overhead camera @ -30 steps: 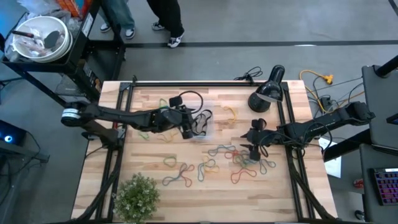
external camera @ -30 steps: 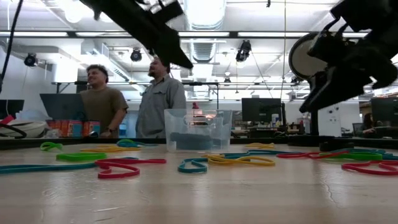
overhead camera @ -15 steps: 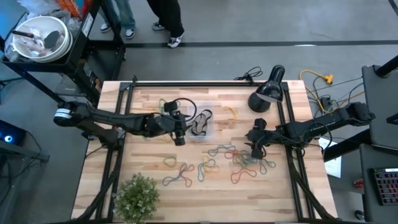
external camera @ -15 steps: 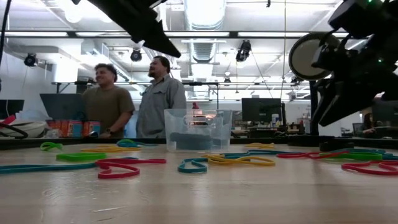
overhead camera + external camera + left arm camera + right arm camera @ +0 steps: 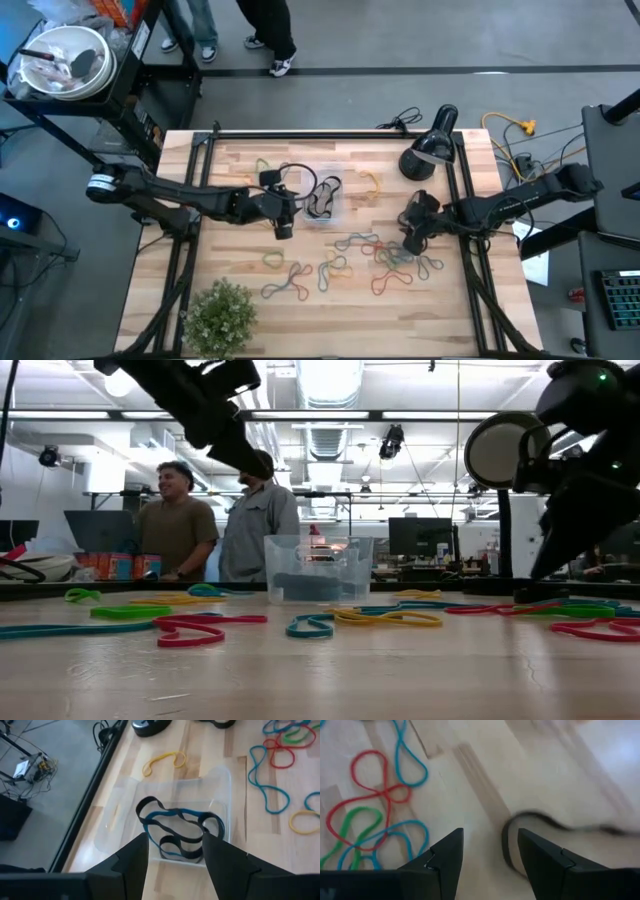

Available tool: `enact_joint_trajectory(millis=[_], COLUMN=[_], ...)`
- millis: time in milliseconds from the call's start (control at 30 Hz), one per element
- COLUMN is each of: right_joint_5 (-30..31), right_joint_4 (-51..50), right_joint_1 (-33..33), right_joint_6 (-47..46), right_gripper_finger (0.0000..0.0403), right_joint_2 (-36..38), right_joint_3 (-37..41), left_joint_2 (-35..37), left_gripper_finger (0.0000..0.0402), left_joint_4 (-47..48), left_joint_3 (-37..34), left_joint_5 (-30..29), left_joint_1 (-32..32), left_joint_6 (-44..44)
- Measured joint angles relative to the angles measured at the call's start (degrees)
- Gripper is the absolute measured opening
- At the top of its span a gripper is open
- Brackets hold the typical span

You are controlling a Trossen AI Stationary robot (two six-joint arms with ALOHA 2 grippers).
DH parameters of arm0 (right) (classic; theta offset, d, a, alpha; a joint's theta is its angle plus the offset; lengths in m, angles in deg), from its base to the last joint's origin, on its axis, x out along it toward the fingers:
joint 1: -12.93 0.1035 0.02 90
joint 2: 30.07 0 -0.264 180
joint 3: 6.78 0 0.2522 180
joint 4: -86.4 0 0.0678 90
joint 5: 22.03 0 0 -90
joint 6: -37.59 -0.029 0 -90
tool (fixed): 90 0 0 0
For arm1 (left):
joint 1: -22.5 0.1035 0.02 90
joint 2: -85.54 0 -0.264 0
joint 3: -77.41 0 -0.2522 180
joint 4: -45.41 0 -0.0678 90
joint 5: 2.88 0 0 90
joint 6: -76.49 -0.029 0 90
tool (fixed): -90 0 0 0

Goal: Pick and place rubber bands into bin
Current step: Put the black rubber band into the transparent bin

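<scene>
Two grippers, both w/ fingers apart: we see left gripper (image 5: 283,230) just left of bin (image 5: 322,199), right gripper (image 5: 409,243) over rubber bands (image 5: 385,262), center-right.

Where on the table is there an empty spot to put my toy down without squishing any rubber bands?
Bare wood lies along the near edge right of the plant. The middle is crowded with rubber bands, below the open right gripper.

One clear bin (image 5: 322,197), two arms, two people (image 5: 178,520), one plant (image 5: 221,312).
</scene>
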Motion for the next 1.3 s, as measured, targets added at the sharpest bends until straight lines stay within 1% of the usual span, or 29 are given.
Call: enact_joint_trajectory(millis=[133, 333, 500, 667, 800, 867, 933, 1033, 1133, 1167, 1300], right_joint_5=[4.3, 7.1, 7.1, 7.4, 7.9, 7.9, 7.4, 6.3, 5.3, 5.3, 5.1], right_joint_4=[-0.4, -0.2, 0.3, 3.0, 3.5, 3.8, 4.0, 4.9, 6.3, 7.0, 11.2], right_joint_1=[1.1, 1.1, 1.1, 1.1, 1.1, 1.1, 1.1, 1.1, 1.1, 1.1, 1.3], right_joint_6=[-4.8, -5.5, -6.0, -6.0, -7.6, -8.3, -8.6, -8.2, -5.4, -4.3, 0.3], right_gripper_finger=[0.0182, 0.0182, 0.0182, 0.0182, 0.0177, 0.0165, 0.0141, 0.0087, 0.0026, 0.0019, 0.0010], right_joint_2=[0.0, -0.9, -5.8, -11.9, -15.0, -15.5, -15.4, -14.3, -13.3, -13.1, -12.8], right_joint_3=[0.3, 0.6, 0.9, 0.6, 0.1, 0.1, 0.1, 0.2, 0.4, 0.5, -0.2], left_joint_2=[0.0, 0.0, 0.0, 0.0, 0.0, 0.0, 0.0, 0.0, 0.0, 0.0, 0.0], left_gripper_finger=[0.0171, 0.0171, 0.0171, 0.0171, 0.0171, 0.0171, 0.0171, 0.0171, 0.0171, 0.0171, 0.0171], left_joint_4=[-0.1, -0.2, -0.2, -0.3, -0.3, -0.3, -0.3, -0.2, -0.1, -0.1, 0.4], left_joint_3=[-0.6, -0.6, -0.6, -0.6, -0.6, -0.6, -0.6, -0.6, -0.6, -0.6, -0.6], left_joint_5=[0.0, 0.0, 0.0, 0.0, 0.0, 0.0, 0.0, 0.0, 0.0, 0.0, 0.0], left_joint_1=[0.0, 0.0, 0.0, 0.0, 0.0, -0.1, -0.3, -0.4, -0.4, -0.5, -1.1], left_joint_6=[0.0, 0.0, 0.1, 0.4, 1.5, 1.5, 1.7, 2.6, 3.0, 3.1, 4.5])
